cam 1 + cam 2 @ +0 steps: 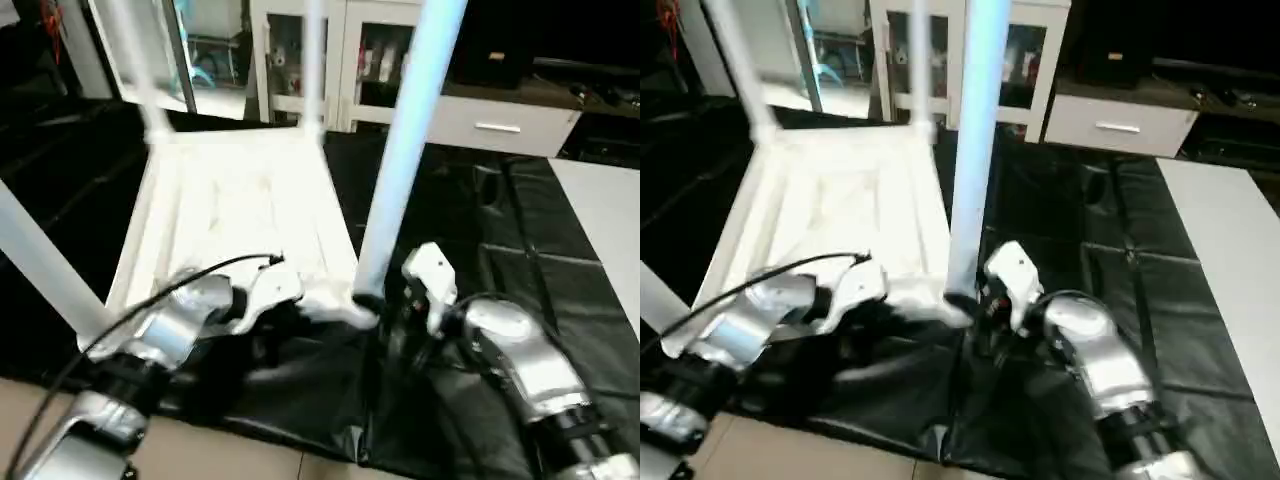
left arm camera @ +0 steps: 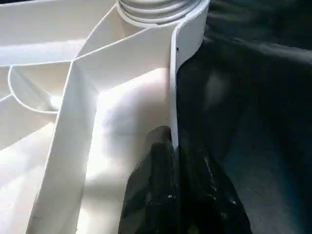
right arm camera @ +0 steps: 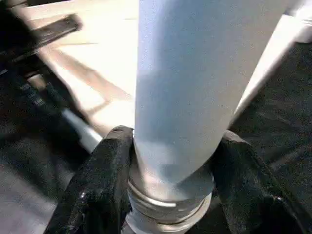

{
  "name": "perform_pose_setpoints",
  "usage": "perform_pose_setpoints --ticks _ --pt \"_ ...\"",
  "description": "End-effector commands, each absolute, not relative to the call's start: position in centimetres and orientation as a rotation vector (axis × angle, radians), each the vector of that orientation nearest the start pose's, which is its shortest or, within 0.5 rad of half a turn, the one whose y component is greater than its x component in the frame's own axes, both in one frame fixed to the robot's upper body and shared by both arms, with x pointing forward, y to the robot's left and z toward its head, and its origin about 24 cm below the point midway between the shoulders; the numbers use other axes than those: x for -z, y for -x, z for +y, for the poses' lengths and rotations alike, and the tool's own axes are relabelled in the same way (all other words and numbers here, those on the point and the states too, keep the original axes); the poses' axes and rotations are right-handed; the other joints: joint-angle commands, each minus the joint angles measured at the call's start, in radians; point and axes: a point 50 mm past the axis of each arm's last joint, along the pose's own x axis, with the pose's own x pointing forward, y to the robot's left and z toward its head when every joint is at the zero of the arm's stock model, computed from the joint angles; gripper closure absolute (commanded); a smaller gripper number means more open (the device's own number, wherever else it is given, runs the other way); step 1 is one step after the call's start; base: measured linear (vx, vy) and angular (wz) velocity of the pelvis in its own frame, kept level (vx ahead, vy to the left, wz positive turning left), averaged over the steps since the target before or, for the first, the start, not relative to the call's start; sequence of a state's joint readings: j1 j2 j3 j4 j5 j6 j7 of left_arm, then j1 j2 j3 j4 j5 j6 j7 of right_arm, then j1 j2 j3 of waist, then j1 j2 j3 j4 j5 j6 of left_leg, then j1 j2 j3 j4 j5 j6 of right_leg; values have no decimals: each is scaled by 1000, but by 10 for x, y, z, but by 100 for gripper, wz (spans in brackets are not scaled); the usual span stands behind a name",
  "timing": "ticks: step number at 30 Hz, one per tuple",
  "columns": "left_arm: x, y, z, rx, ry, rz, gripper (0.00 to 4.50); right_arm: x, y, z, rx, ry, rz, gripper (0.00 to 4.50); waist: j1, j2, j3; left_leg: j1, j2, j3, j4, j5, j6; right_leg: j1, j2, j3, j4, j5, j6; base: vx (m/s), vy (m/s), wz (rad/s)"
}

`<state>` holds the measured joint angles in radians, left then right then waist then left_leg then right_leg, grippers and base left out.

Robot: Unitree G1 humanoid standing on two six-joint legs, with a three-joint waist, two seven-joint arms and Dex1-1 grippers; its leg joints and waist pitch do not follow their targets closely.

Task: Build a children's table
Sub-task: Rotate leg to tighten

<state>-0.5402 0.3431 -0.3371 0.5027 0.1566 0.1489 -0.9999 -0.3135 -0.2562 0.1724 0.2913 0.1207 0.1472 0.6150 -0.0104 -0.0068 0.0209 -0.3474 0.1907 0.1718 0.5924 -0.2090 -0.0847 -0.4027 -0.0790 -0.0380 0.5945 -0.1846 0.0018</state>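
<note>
The children's table lies upside down on the black cloth, its ribbed white top (image 1: 240, 210) facing up. Two legs (image 1: 135, 60) (image 1: 313, 60) stand in the far corners and one (image 1: 40, 265) in the near left corner. A fourth leg (image 1: 400, 150) stands upright in the near right corner socket (image 2: 156, 9). My right gripper (image 3: 170, 195) is shut on that leg just above its threaded base, one black finger (image 3: 105, 185) on each side. My left gripper (image 2: 175, 161) is shut on the top's near rim (image 2: 173, 87), close to that socket.
The black-draped work table (image 1: 480, 220) stretches to the right, with a white panel (image 1: 610, 220) at its far right edge. White glass-door cabinets (image 1: 290, 60) and a drawer unit (image 1: 500, 125) stand behind. Tan floor (image 1: 200, 450) shows at the near edge.
</note>
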Motion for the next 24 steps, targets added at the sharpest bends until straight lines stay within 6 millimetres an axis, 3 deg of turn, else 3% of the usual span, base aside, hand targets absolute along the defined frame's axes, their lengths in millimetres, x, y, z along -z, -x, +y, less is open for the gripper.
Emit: perform_pose_setpoints --ticks 1,3,7,8,10,14,15,16,21,22,23,24 --pt "-36 -319 100 1086 -480 409 450 -21 -304 -132 -436 157 273 241 1 -9 -30 -9 22 -10 -84 -304 17 27 -48 30 -93 -481 -120 0 0 0" --pt "-38 -324 95 1039 -480 395 450 -20 -307 -128 -337 121 264 241 -3 -10 -31 -7 20 -12 -85 -304 3 26 -47 29 -96 -482 -112 0 0 0" --pt "-41 -335 84 930 -472 363 450 -22 -312 -116 -158 73 248 244 -1 -4 -35 -12 18 -8 -84 -263 24 30 -46 32 -90 -393 -129 0 0 0" --pt "-42 -337 81 905 -467 355 450 -22 -313 -109 -171 50 254 245 4 4 -36 -7 20 -6 -83 -250 25 29 -46 33 -87 -356 -138 0 0 0" --pt "-44 -339 75 895 -463 346 450 -25 -316 -97 -204 18 244 247 4 2 -38 -13 19 -6 -82 -238 38 35 -45 32 -82 -305 -154 0 0 0" --pt "-43 -338 74 920 -475 348 450 -35 -315 -96 -290 -2 181 247 13 4 -41 -15 21 -2 -76 -178 66 45 -47 33 -72 -187 -184 0 0 0" --pt "-43 -338 74 920 -477 349 450 -36 -315 -96 -310 0 169 193 15 3 -42 -16 20 -2 -75 -170 72 47 -46 32 -70 -171 -188 0 0 0" --pt "-42 -338 76 926 -479 353 450 -39 -314 -99 -320 6 153 179 18 4 -41 -15 20 0 -74 -154 88 48 -47 32 -69 -148 -200 0 0 0" --pt "-38 -333 86 956 -500 381 450 -48 -309 -110 -442 -20 156 137 18 2 -37 -18 23 -3 -79 -188 93 54 -47 29 -74 -222 -182 0 0 0" --pt "-35 -327 91 1014 -507 396 450 -55 -303 -116 -609 -13 164 133 16 4 -35 -19 24 -4 -80 -208 92 54 -47 29 -78 -258 -176 0 0 0" --pt "-35 -327 91 1014 -507 396 450 -55 -303 -116 -609 -13 164 133 16 3 -35 -21 25 -5 -80 -209 92 56 -49 29 -78 -260 -174 0 0 0" --pt "-34 -322 93 1069 -513 402 450 -59 -297 -121 -726 28 173 116 14 3 -35 -19 27 -5 -80 -216 94 52 -49 30 -79 -269 -174 0 0 0"
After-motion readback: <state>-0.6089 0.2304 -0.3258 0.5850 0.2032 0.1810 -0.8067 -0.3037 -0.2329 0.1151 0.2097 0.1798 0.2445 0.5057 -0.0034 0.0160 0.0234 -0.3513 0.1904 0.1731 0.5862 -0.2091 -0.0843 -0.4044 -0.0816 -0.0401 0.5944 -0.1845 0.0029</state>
